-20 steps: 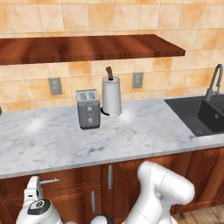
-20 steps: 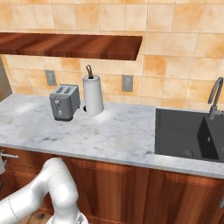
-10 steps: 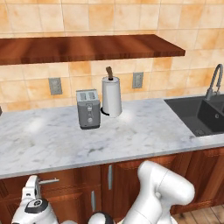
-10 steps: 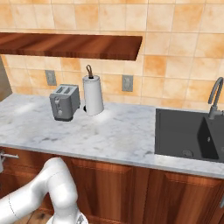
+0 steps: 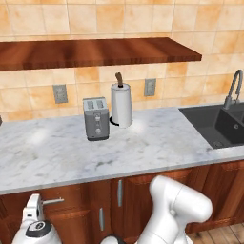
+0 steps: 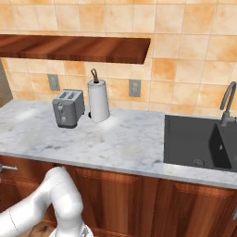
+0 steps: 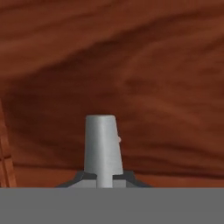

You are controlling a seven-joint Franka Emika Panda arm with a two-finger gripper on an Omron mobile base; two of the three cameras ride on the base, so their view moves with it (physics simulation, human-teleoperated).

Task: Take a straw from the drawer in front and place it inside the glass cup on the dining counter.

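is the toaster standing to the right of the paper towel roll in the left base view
No, the toaster stands on the marble worktop to the left of the paper towel roll.

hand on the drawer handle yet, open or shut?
Shut on the drawer handle: in the hand view, the hand has its dark tips pinching the silver bar from both sides, red-brown drawer front close behind.

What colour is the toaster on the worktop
Grey, a metallic silver-grey toaster, clearest in the left base view.
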